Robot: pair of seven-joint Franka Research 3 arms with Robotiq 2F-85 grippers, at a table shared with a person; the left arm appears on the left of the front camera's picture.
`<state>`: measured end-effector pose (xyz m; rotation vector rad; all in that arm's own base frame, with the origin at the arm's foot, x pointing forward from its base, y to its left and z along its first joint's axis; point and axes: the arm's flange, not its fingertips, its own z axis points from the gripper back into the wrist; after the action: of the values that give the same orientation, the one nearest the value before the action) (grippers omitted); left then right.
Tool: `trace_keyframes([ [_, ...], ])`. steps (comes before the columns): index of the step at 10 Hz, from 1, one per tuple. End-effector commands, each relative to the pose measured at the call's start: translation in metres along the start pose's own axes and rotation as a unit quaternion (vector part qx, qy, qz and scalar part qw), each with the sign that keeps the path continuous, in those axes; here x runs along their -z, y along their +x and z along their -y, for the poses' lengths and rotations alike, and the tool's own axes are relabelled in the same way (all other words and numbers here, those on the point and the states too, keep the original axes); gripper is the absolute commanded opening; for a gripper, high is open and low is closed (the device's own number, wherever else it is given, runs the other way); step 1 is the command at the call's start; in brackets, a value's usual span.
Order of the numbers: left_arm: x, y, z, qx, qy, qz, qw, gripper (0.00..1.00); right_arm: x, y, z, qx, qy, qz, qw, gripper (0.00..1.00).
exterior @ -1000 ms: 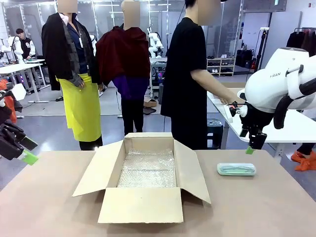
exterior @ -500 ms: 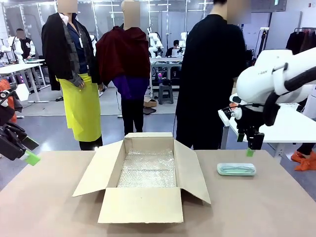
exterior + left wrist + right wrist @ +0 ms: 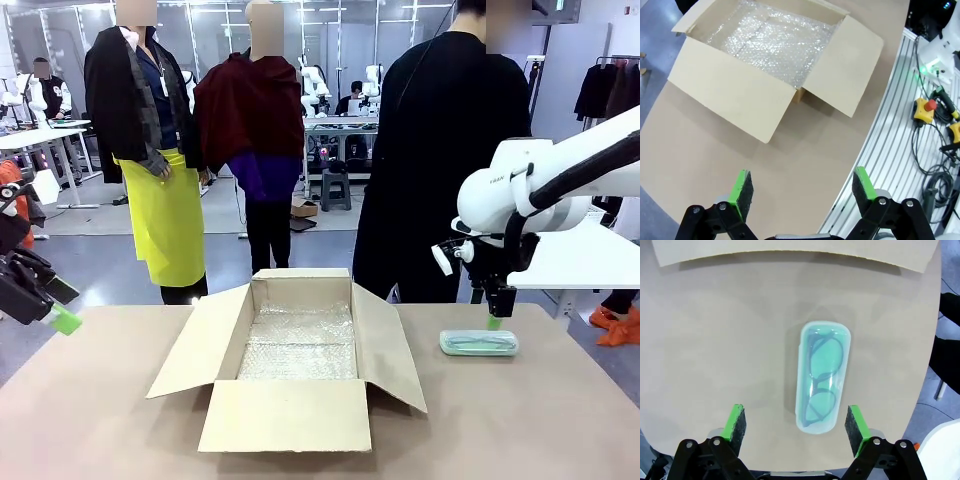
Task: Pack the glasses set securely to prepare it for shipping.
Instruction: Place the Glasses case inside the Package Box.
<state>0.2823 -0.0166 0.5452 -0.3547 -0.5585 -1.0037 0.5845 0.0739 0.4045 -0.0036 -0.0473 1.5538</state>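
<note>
A mint green glasses case [image 3: 479,343] with dark glasses inside lies flat on the brown table, right of the open cardboard box [image 3: 300,345]. My right gripper [image 3: 494,320] hangs just above the case's far right part. In the right wrist view the mint green case [image 3: 823,382] lies lengthwise ahead of the open right gripper [image 3: 796,424], whose pads stand either side of its near end without touching. My left gripper [image 3: 55,315] hovers at the table's left edge; it is open and empty [image 3: 803,186], with the bubble-wrap-lined box [image 3: 775,50] ahead.
A person in black [image 3: 440,150] stands at the far side behind the right arm. A white table [image 3: 580,262] stands at the right. The box's right flap [image 3: 390,345] spreads toward the case. A grooved metal rail with cables and a yellow stop button [image 3: 924,109] borders the table.
My right arm has swung left and down until its gripper hangs over the mint green case. The person has stepped right, behind that arm. The left arm has hardly moved.
</note>
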Motion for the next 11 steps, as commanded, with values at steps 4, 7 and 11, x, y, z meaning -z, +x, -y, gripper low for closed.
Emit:
trace_keyframes([
  [4, -0.001, 0.0, 0.0, 0.007, -0.007, 0.005, 1.0, 1.0, 0.04, -0.013, 0.024, 0.009, -0.009, -0.004, 1.0, 1.0],
  [7, -0.001, 0.0, 0.0, 0.007, -0.007, 0.005, 1.0, 1.0, 0.063, -0.021, 0.031, 0.009, -0.005, -0.006, 1.0, 1.0],
  [11, -0.001, 0.0, 0.0, 0.007, -0.007, 0.005, 1.0, 1.0, 0.085, -0.02, 0.038, 0.006, 0.011, -0.017, 1.0, 1.0],
])
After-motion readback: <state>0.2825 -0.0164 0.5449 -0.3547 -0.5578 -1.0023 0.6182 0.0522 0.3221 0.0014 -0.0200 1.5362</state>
